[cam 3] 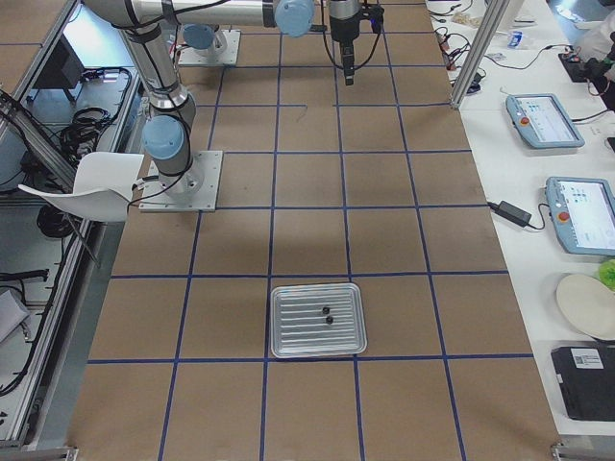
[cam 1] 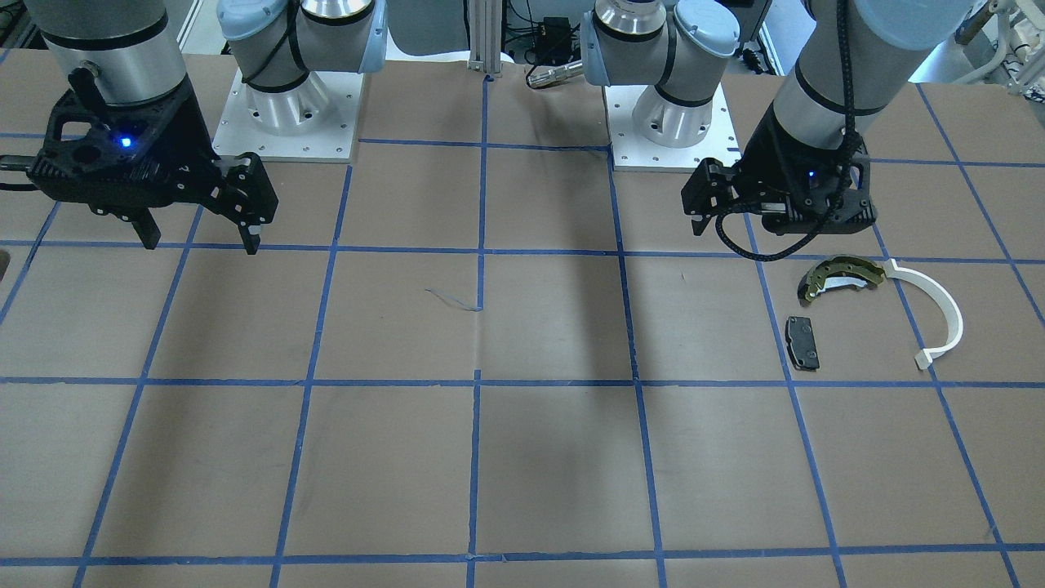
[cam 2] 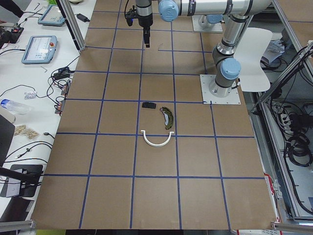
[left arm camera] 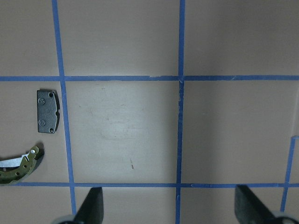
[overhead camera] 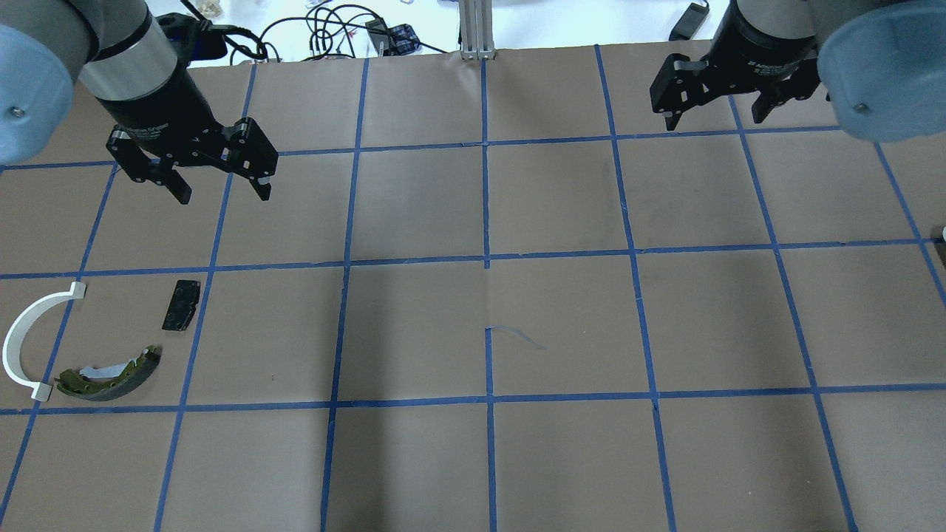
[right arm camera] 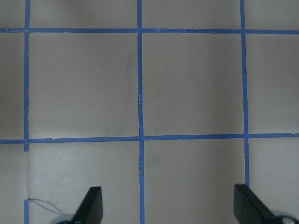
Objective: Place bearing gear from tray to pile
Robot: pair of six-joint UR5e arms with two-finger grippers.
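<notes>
Table (overhead camera: 562,325): covered in brown paper and marked into squares with blue tape
Pile: three loose parts on the table's left half, out in front of the left arm's base, all lying flat
White arc (cam 1: 957,322): the pile's outermost part toward the table's left edge; one end lies just beside the brake shoe, and contact cannot be confirmed
Brake shoe (overhead camera: 103,389): olive-gold and curved, on the side of the pile nearer the robot, with a pale piece along its inner curve
Black pad (overhead camera: 181,305): small rectangle, apart from the shoe and the arc, on the side of the pile toward the table's middle
Left gripper (overhead camera: 222,193): raised above the table near the pile, fingers spread wide with nothing between them; its wrist view shows the pad and one end of the shoe at the left margin and bare paper under the fingers
Right gripper (overhead camera: 715,117): raised above bare paper on the table's right half, fingers spread wide, carrying nothing
Tray (cam 3: 293,336): shallow metal rectangle, flat on the table toward its right edge, well apart from the pile and from both grippers
Small dark parts (cam 3: 318,310): two, close together near the tray's middle; too small to tell which is the bearing gear
</notes>
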